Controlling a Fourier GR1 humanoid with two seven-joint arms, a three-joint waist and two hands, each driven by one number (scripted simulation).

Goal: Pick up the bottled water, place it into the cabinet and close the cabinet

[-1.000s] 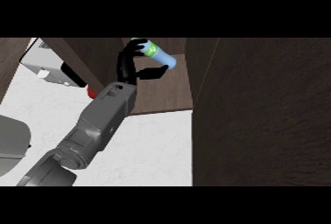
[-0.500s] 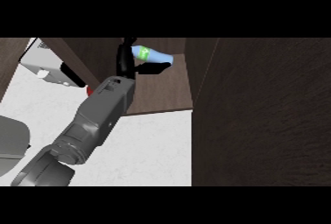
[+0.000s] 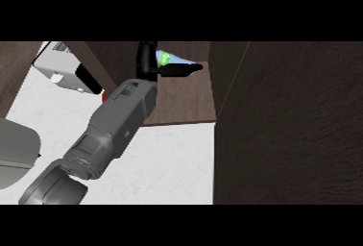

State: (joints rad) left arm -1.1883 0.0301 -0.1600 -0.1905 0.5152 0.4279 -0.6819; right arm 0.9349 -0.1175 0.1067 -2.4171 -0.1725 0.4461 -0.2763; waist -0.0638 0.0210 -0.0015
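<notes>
Inside cabinet [image 3: 186,103], left hand [image 3: 157,67] has let go of green-labelled bottled water [image 3: 172,58].

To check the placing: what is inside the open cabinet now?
Inside the cabinet are the left hand and the bottled water, released and lying on the shelf. The hand covers part of the bottle; its base is hidden.

You see a white speckled surface [image 3: 170,158] across the lower middle. At upper left on it sits a white boxy appliance [image 3: 62,69] with a dark front. A grey rounded object [image 3: 14,153] shows at the left edge.
</notes>
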